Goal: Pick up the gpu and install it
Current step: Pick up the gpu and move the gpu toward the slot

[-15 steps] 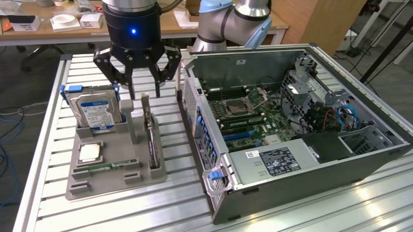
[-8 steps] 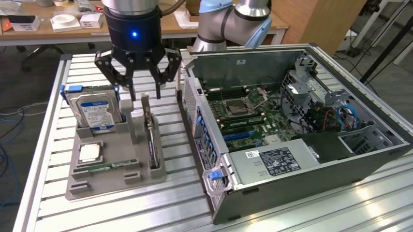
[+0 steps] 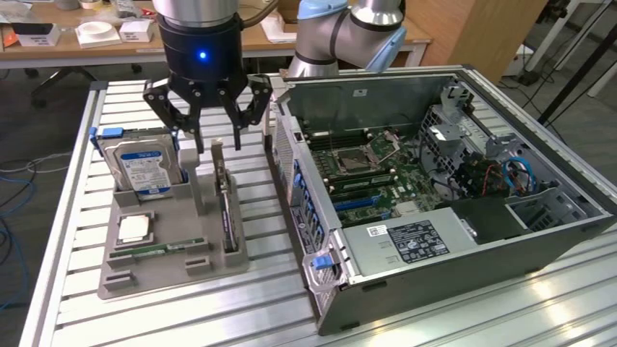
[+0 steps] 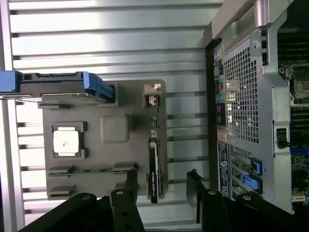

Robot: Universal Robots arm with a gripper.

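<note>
The gpu (image 3: 225, 206) is a slim dark card standing on edge in a slot along one side of the grey holder tray (image 3: 207, 256). Its metal bracket end points toward the arm. My gripper (image 3: 214, 137) hangs open above the bracket end of the card and touches nothing. In the wrist view the gpu (image 4: 153, 169) lies in line with the gap between my two dark fingers (image 4: 130, 186), and my gripper (image 4: 163, 189) holds nothing. The open computer case (image 3: 434, 188) lies on its side at the exterior view's right, with its motherboard exposed.
The tray also holds a silver hard drive (image 3: 144, 168) with blue rails, a square processor (image 3: 135, 228) and a green memory stick (image 3: 154, 250). The case's perforated rear panel (image 4: 241, 96) stands close beside the tray. Everything rests on a slatted aluminium table (image 3: 260, 318).
</note>
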